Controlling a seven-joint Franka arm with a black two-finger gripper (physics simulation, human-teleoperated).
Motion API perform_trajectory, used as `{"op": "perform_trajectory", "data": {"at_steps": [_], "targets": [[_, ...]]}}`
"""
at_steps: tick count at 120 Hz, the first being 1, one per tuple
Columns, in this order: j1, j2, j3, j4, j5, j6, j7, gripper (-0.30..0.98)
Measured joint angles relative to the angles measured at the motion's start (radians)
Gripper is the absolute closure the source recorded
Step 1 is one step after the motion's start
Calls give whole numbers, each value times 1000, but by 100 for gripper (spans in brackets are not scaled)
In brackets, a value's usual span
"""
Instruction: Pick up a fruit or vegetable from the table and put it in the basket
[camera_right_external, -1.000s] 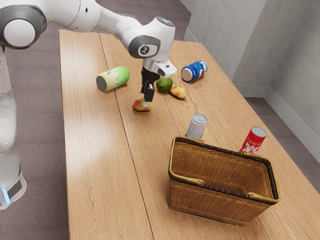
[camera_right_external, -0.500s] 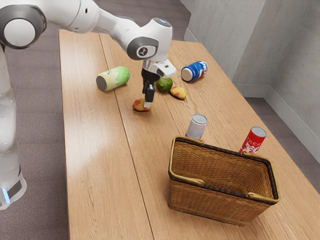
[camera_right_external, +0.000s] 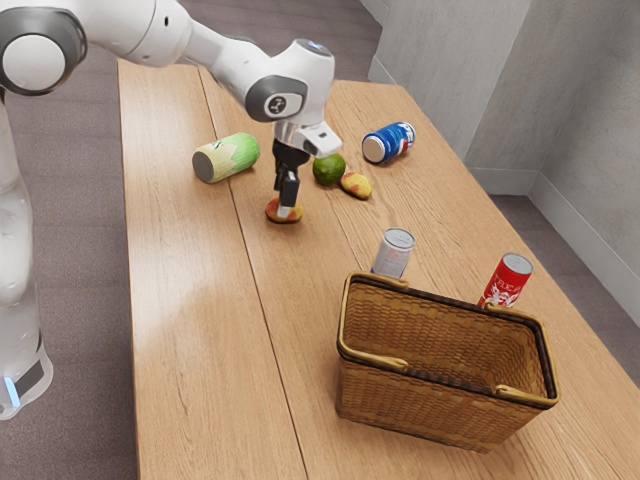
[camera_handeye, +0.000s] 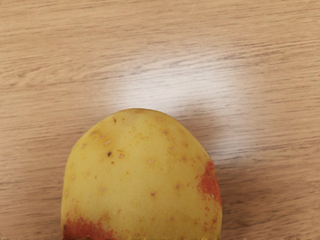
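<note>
The yellow fruit (camera_handeye: 142, 175), red-blotched and brown-speckled, lies well inside the tabletop's (camera_right_external: 200, 330) edges. Whether the end effector (camera_right_external: 287, 208) at it is spread, I cannot tell.

From my station I see the arm (camera_right_external: 145, 30) enter at the exterior view's upper left, its base (camera_right_external: 28, 385) low at that view's left with a blue strip alight. A dark ring surrounds the pale round cap on the big joint (camera_right_external: 33, 63). From there the white links run across and slope down to my wrist (camera_right_external: 300, 85), bent so that the hand (camera_right_external: 290, 132) hangs below. My black gripper (camera_right_external: 285, 212) points down, nearly upright, pale at its lowest end.
</note>
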Motion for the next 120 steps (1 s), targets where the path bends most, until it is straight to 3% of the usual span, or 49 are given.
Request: {"op": "perform_trajectory", "data": {"at_steps": [120], "targets": [[-12,76,15,29,-7,22,5,0]]}}
